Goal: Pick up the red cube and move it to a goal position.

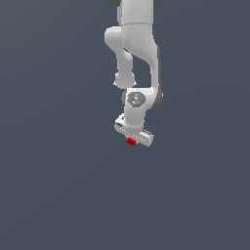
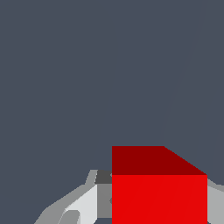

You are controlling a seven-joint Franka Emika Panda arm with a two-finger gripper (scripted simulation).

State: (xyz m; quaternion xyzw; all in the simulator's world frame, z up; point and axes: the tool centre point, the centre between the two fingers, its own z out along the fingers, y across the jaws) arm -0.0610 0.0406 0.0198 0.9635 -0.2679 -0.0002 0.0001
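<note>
Between the closed-in fingers [image 2: 83,201] of the end effector [image 1: 132,140], the gripped red cube [image 2: 159,192].

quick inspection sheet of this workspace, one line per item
surface: plain dark grey-blue ground, unmarked, no edges in view
job's things: red cube sits between the fingers, right under the gripper in the exterior view; no goal marker seen
clutter: nothing seen
grippers: gripper points down, a light grey finger on each side of the cube; contact cannot be confirmed, nor whether the cube is lifted
cables: nothing seen
surroundings: white arm comes in from the exterior view's top edge; same flat grey all around
</note>
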